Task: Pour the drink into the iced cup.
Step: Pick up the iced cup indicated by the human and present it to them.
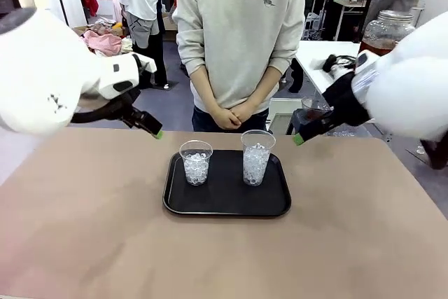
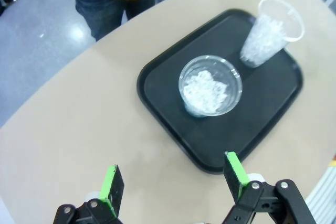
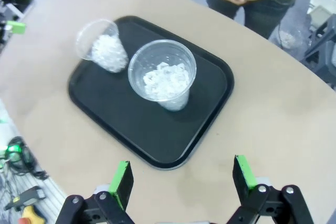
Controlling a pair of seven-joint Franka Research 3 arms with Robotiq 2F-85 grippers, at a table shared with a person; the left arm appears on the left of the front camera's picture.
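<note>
jaws: both stood wide, empty | cups (image 1: 195,162) sat iced on tray (image 1: 227,202), centre | drink jar (image 1: 387,29) upper right | advice: pour slowly over rim

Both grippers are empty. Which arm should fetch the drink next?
Right, probably: the dispenser jar stands at picture right, behind the open right gripper; the open left gripper hovers across the tray from it.
</note>
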